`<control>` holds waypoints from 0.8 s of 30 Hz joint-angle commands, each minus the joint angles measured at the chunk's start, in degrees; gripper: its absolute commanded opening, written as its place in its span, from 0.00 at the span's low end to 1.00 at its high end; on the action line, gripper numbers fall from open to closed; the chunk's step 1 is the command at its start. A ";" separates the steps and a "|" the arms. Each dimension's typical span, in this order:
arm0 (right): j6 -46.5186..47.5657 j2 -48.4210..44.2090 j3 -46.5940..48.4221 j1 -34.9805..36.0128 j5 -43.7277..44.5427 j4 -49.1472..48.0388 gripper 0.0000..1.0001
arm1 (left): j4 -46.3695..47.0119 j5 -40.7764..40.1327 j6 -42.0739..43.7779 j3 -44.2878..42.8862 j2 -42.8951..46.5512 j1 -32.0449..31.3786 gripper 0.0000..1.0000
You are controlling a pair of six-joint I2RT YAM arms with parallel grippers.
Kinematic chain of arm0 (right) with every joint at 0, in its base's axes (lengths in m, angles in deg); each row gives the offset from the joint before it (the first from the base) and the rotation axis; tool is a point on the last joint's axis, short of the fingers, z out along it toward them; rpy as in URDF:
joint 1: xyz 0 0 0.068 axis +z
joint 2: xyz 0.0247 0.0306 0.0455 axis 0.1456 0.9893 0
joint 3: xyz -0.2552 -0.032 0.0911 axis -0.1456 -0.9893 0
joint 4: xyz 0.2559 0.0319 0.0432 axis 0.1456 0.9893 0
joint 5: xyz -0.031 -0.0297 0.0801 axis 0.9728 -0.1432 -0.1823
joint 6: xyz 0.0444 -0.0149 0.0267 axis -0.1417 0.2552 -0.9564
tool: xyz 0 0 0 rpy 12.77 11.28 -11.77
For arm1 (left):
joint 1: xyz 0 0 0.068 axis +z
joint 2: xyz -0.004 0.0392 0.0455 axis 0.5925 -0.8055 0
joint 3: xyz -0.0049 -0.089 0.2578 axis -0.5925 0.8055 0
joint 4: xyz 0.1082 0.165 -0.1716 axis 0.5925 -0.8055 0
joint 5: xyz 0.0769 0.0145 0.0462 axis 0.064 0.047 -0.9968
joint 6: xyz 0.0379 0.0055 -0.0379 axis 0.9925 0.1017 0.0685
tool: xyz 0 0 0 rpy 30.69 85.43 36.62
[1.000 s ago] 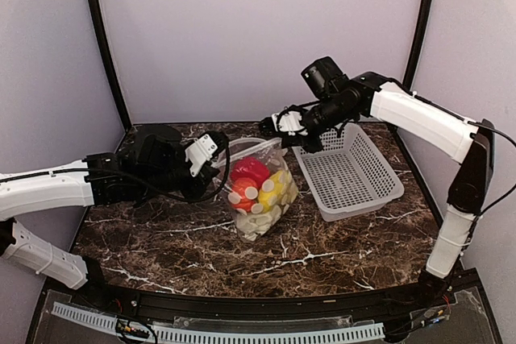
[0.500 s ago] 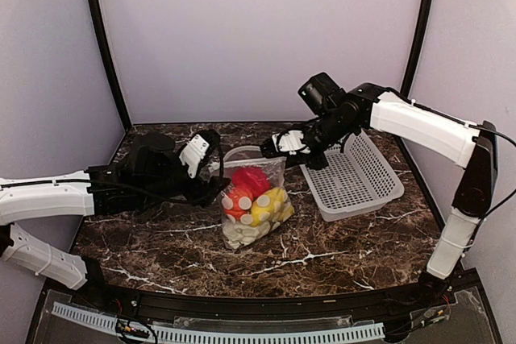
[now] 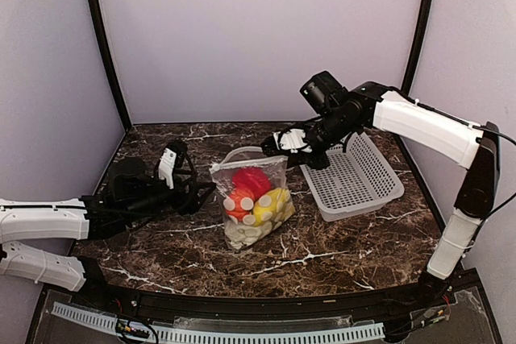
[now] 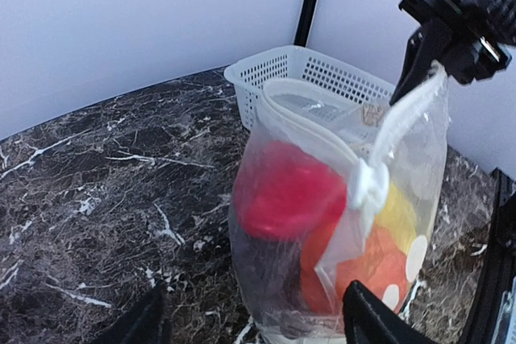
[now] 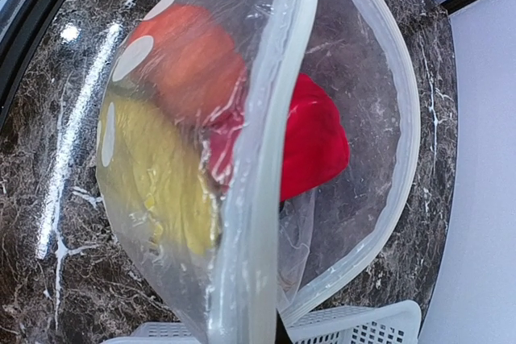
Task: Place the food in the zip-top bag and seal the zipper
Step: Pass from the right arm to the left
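Note:
The zip-top bag (image 3: pixel 256 199) rests on the marble table, hanging from its right top corner. Inside it I see food: a red pepper (image 3: pixel 251 180), an orange-red round piece (image 3: pixel 238 201) and yellow pieces (image 3: pixel 274 201). My right gripper (image 3: pixel 284 145) is shut on the zipper (image 3: pixel 246 164) at that corner; the mouth gapes, its far lip bowed away (image 5: pixel 395 118). My left gripper (image 3: pixel 203 193) stands open just left of the bag, apart from it. Its fingers (image 4: pixel 371 320) frame the bag (image 4: pixel 322 223) in the left wrist view.
A white mesh basket (image 3: pixel 351 173) stands right of the bag, under my right arm; its rim (image 5: pixel 355 329) shows close behind the bag. Black posts and grey walls close in the table's back and sides.
My left gripper has opened, let go of the bag's left corner and drawn back to the left. The bag has sunk lower and shifted slightly left; the right gripper keeps its hold.

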 commanded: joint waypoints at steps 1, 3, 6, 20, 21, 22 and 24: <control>-0.94 -2.05 -0.56 0.37 -0.29 0.77 0.02 | 10.54 7.25 -1.48 1.18 -1.72 2.80 0.66; -1.06 -2.03 -0.66 0.35 -0.29 0.64 0.02 | 12.60 9.51 -1.31 1.21 -2.91 3.44 0.62; -1.16 -1.90 -0.83 0.36 -0.21 0.27 0.02 | 13.33 13.99 -0.35 -0.67 -6.17 3.61 0.54; -1.07 -1.52 -1.55 0.40 -0.30 -0.05 0.03 | 17.82 14.79 -1.44 -3.11 -11.32 3.65 0.34; -1.15 -1.55 -1.47 0.45 -0.29 -0.05 0.02 | 17.96 14.33 -1.51 -3.06 -11.03 3.69 0.31; -1.16 -1.43 -1.46 0.45 -0.29 0.00 0.03 | 17.85 14.14 -1.28 -3.09 -10.91 3.67 0.28; -1.24 -1.38 -1.37 0.42 -0.29 0.00 0.03 | 16.55 13.95 -0.62 -3.60 -10.77 3.65 0.17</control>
